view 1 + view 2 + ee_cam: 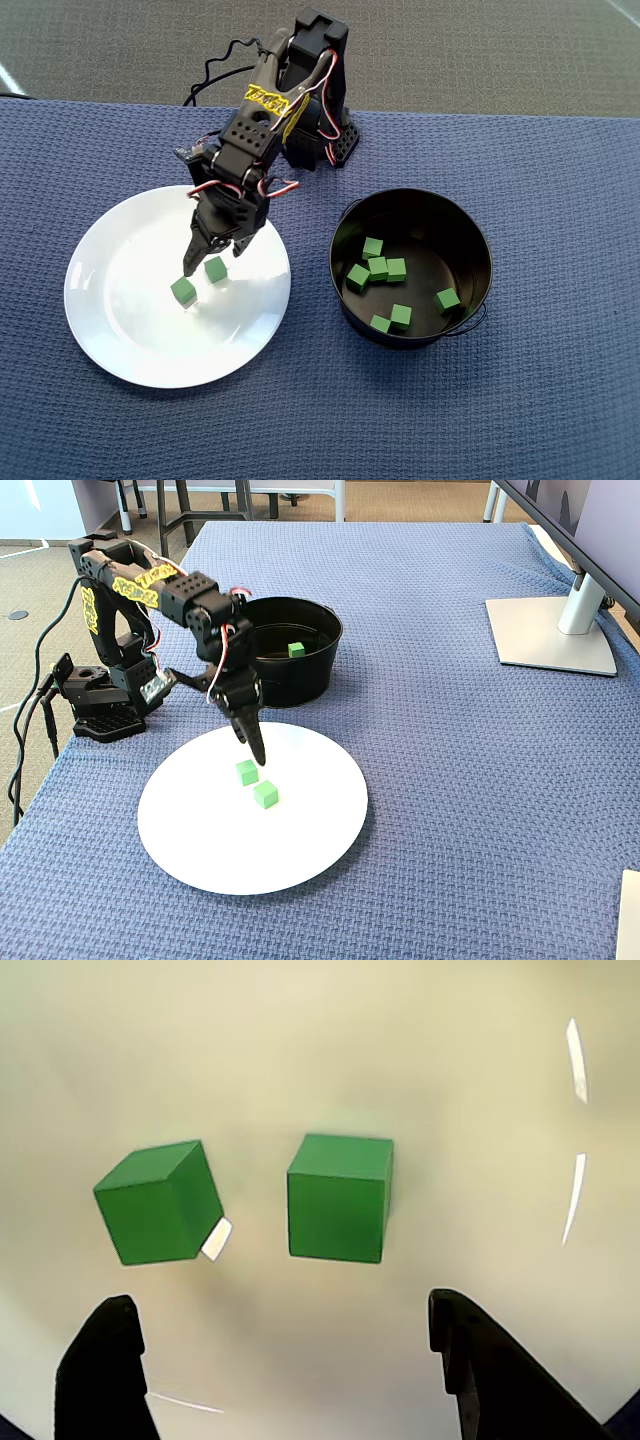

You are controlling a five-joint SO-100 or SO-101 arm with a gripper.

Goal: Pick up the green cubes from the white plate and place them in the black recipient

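Two green cubes [216,269] [183,291] lie near the middle of the white plate [130,320]. My gripper [212,256] hangs open just above them, tips pointing down at the plate. In the wrist view the black fingers [105,1375] stand wide apart at the bottom edge with nothing between them. One cube [338,1198] sits ahead of the gap and the other [160,1203] is off to the left. The black recipient [345,300] stands right of the plate and holds several green cubes [378,267]. The fixed view shows the gripper [257,757] above the nearer cube [247,772].
The arm's base [100,705] sits at the table's edge behind the plate. A monitor stand [555,630] occupies the far right of the blue cloth [450,780]. The pot's wire handle [470,325] hangs at its right side.
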